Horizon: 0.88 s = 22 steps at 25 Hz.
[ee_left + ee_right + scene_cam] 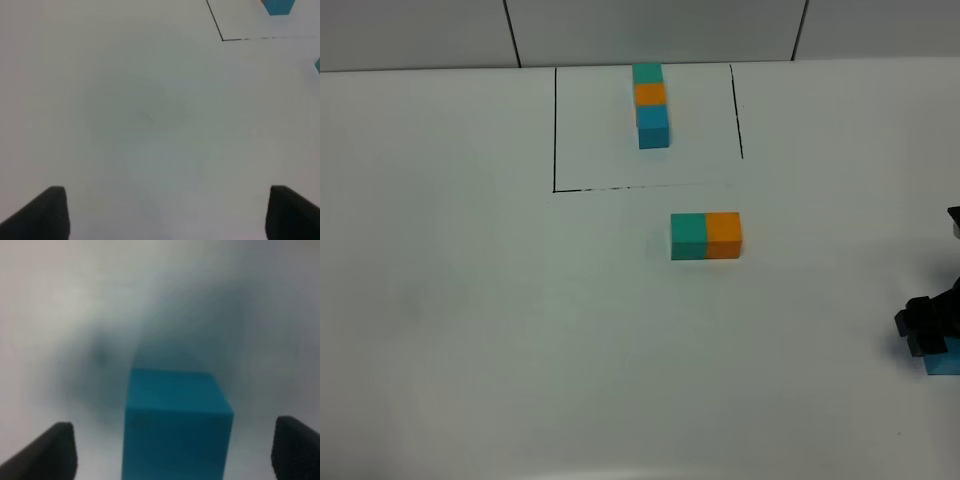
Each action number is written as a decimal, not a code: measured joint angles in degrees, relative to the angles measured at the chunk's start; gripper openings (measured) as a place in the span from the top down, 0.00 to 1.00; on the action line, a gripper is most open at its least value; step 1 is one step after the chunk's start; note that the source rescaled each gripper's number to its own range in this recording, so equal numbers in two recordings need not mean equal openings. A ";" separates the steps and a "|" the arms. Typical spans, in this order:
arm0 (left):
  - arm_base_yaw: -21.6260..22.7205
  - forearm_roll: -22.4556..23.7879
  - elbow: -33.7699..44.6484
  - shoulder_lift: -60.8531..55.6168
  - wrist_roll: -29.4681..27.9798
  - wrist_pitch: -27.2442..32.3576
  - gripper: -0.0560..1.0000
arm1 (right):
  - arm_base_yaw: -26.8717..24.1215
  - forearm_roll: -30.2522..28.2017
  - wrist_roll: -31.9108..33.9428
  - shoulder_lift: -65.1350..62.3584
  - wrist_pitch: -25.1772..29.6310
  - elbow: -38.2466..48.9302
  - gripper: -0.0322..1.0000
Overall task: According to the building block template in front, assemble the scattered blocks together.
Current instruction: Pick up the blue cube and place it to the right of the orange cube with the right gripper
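The building block template (650, 100) is a teal, orange and blue column inside a black outline (555, 130) at the back. Of the scattered blocks, the teal block (688, 236) and the orange block (724, 235) sit side by side, touching, just in front of the outline. The blue block (944, 360) lies at the table's right edge. My right gripper (928, 332) is directly over it. In the right wrist view, the right gripper (172, 426) stands open with the blue block (175, 425) between its fingers, a gap on each side. My left gripper (166, 190) is open over bare table.
The left wrist view shows the outline's near corner (222, 39), the template's blue cube (278, 6) and a sliver of the teal block (318, 65). A tiled wall (650, 30) rises behind the white table (470, 320).
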 joint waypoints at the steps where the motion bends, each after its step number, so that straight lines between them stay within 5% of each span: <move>1: 0.00 0.00 0.00 0.00 0.00 0.00 0.22 | 0.00 0.07 0.00 0.52 -0.25 0.00 0.36; 8: 0.00 0.00 0.00 0.00 0.00 0.00 0.22 | 0.00 0.70 0.00 3.80 -0.66 0.00 0.43; 13: 0.00 0.00 0.00 0.00 0.00 0.00 0.22 | 0.00 0.70 0.00 3.92 0.88 0.00 0.94; 18: 0.00 0.00 0.00 0.00 0.00 0.00 0.22 | 1.80 -0.32 -1.98 3.97 2.92 -1.35 0.94; 22: 0.00 0.00 0.00 0.00 0.05 0.00 0.22 | 7.89 -3.85 -12.08 4.03 7.25 -7.91 0.94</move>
